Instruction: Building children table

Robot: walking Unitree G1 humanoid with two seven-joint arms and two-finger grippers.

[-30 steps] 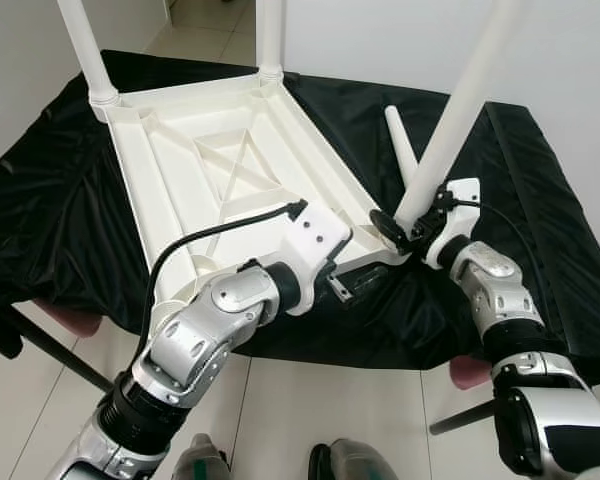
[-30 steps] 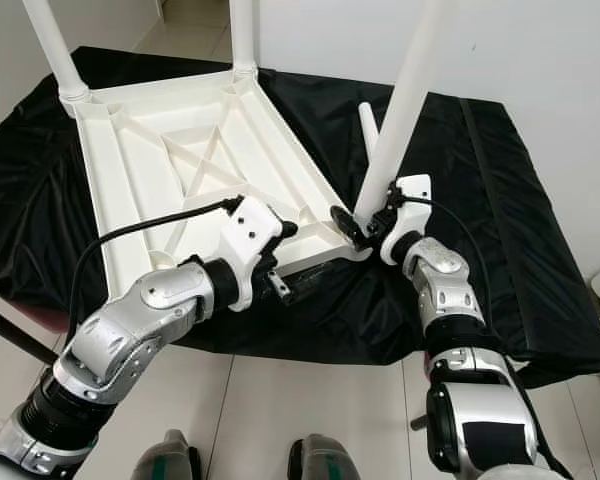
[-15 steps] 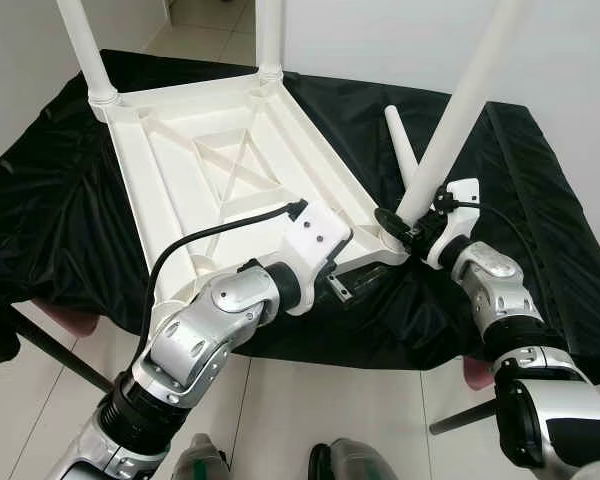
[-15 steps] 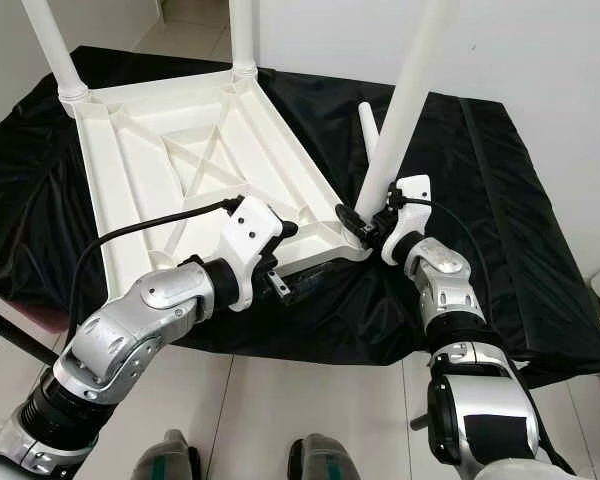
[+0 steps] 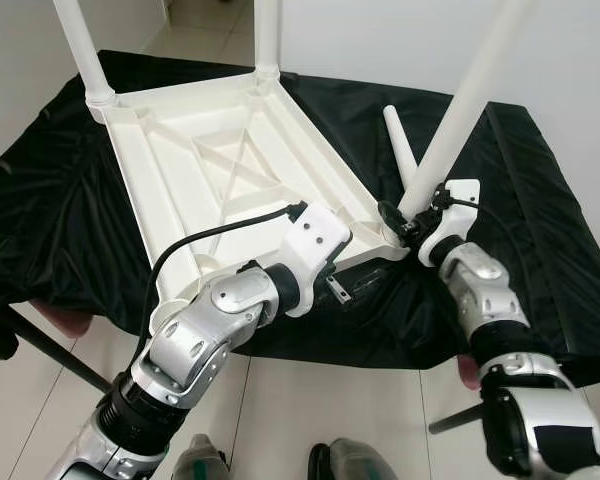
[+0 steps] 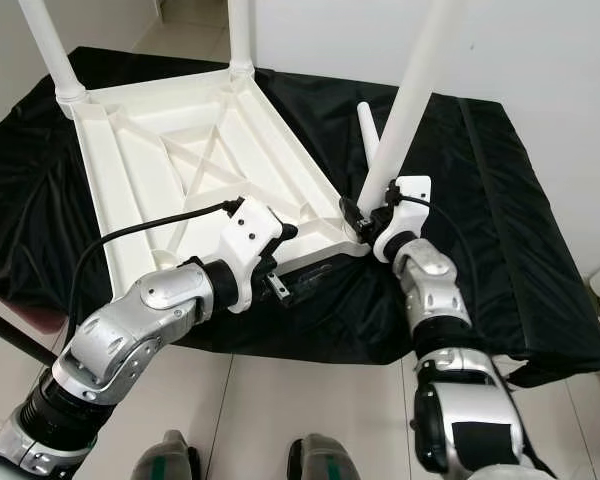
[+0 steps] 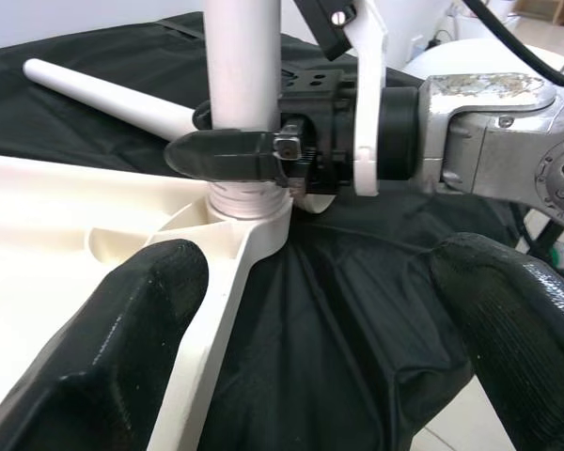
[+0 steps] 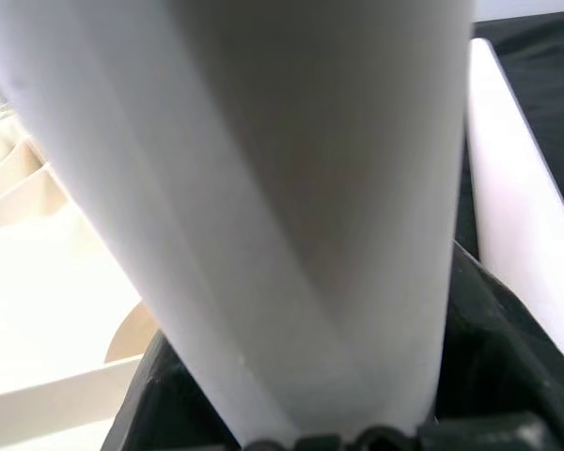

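The white children's table (image 5: 210, 170) lies upside down on a black cloth, with two white legs (image 5: 80, 45) (image 5: 268, 35) standing in its far corners. My right gripper (image 5: 402, 220) is shut on a third white leg (image 5: 460, 110), low down. In the left wrist view this leg (image 7: 244, 66) stands in the near right corner socket (image 7: 249, 202). A loose leg (image 5: 400, 145) lies on the cloth just behind it. My left gripper (image 5: 342, 287) is open at the table's near rim, and its fingers (image 7: 122, 348) sit wide apart by that corner.
The black cloth (image 5: 550, 220) covers a work table that ends just before my body. Below is pale tiled floor (image 5: 310, 400) with dark rods and a pink object (image 5: 75, 320) under the edge. A white wall (image 5: 380, 40) stands behind.
My right gripper has turned a little around the leg, whose lower end has stayed at the corner socket. The left arm has stayed where it was.
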